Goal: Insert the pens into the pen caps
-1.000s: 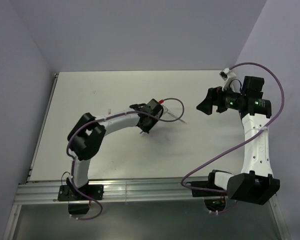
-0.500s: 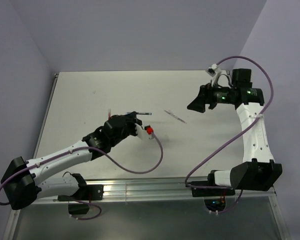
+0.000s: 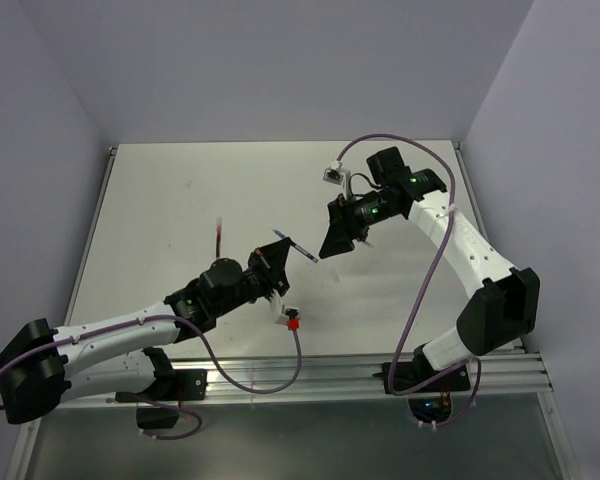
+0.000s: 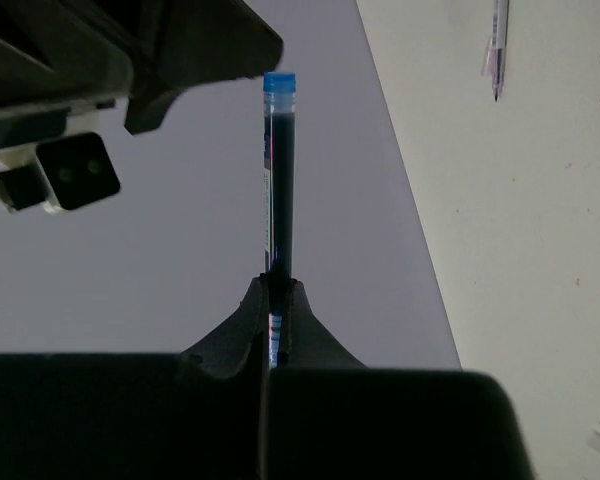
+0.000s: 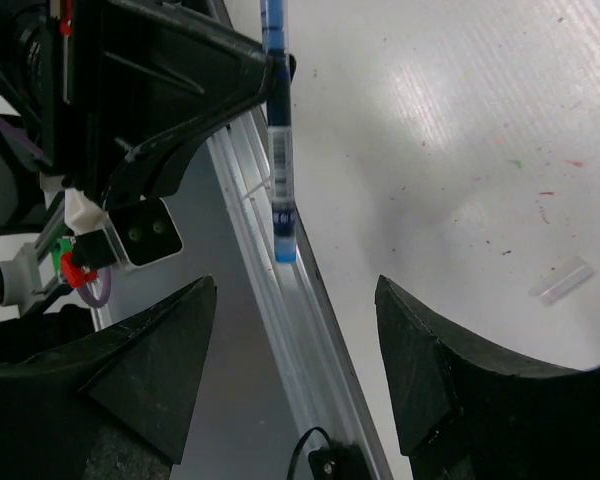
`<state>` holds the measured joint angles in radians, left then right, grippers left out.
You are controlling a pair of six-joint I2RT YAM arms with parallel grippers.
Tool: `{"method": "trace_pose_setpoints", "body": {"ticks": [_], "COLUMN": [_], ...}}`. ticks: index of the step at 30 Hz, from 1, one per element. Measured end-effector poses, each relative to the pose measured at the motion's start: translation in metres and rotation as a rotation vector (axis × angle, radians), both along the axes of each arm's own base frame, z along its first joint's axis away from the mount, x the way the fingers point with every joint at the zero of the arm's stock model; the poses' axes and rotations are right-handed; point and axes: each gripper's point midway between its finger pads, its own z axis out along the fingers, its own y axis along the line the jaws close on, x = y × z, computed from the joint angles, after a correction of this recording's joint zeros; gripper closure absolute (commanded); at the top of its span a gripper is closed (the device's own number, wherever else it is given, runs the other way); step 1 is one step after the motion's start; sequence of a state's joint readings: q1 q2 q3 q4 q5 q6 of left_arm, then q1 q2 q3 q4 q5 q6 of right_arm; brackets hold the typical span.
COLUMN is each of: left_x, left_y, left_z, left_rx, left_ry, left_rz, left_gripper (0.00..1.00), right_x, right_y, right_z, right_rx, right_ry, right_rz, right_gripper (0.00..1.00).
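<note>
My left gripper [image 3: 273, 258] is shut on the blue pen [image 3: 298, 246] and holds it above the table, its free end pointing at my right gripper [image 3: 330, 245]. In the left wrist view the blue pen [image 4: 279, 170] stands straight out of the closed fingertips [image 4: 277, 288]. My right gripper [image 5: 295, 290] is open and empty, and the blue pen's end [image 5: 283, 235] hangs just ahead of its gap. A clear pen cap [image 5: 564, 280] lies on the table. The red pen [image 3: 218, 235] lies at the left. A pale pen [image 4: 496, 45] lies farther off.
The aluminium rail [image 3: 310, 372] runs along the table's near edge and shows under the pen in the right wrist view [image 5: 280, 330]. Purple cables [image 3: 420, 300] loop from both arms. Walls close the table at the back and both sides.
My left gripper has taken the blue pen off the table and lifted it towards the right. My right gripper has swung left and down to face the pen's end.
</note>
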<state>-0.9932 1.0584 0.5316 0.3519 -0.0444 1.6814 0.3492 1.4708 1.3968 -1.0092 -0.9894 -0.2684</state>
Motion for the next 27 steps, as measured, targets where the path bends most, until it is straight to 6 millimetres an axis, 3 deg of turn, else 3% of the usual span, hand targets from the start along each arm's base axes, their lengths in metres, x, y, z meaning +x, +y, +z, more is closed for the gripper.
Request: {"method": "trace_pose_setpoints", "body": {"ticks": [5, 11, 18, 27], "left_x": [-0.007, 0.002, 0.01, 0.008], "left_y": [-0.014, -0.025, -0.03, -0.032], "left_z": [0.004, 0.01, 0.018, 0.02], "left_rx": [-0.012, -0.029, -0.072, -0.071], "left_ry": [-0.014, -0.002, 0.016, 0.005], "left_rz": [-0.029, 0.001, 0.035, 0.017], "left_gripper": [1.0, 1.0, 1.0, 1.0], "right_x": [-0.006, -0.012, -0.012, -0.014], "right_y": [0.012, 0.022, 0.023, 0.022], "right_z": [-0.005, -0.009, -0.011, -0.017], "right_rx": [0.0, 0.009, 0.006, -0.006], "right_ry": [0.043, 0.089, 0.095, 0.106], "right_rz": [0.028, 0.06, 0.063, 0.061], "right_gripper": [0.3, 0.37, 0.57, 0.64]}}
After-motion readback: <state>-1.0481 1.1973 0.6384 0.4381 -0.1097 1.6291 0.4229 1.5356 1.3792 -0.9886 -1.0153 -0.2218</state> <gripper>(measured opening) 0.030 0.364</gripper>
